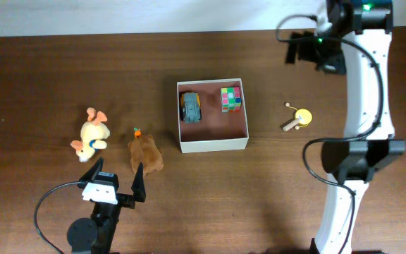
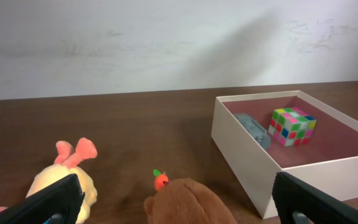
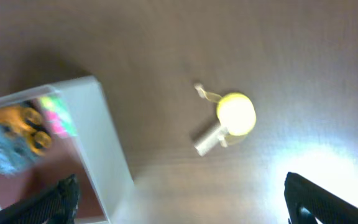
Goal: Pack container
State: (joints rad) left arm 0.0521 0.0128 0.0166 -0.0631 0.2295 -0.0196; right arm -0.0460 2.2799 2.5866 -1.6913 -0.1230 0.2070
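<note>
As the box [image 1: 213, 145] sits mid-table [image 1: 48, 70] holding a toy car [image 1: 190, 107] and a cube [image 1: 230, 99], the left gripper [image 1: 118, 165] and right gripper [image 3: 180, 182] both gape empty, so the right should probably close next on the yellow toy with the wooden handle.

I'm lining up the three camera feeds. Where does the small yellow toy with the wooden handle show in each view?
Overhead: the yellow toy lies right of the container.
Left wrist: not in it.
Right wrist: the yellow toy is just right of centre.
Shared landmark: the container's white wall, seen in all three.
</note>
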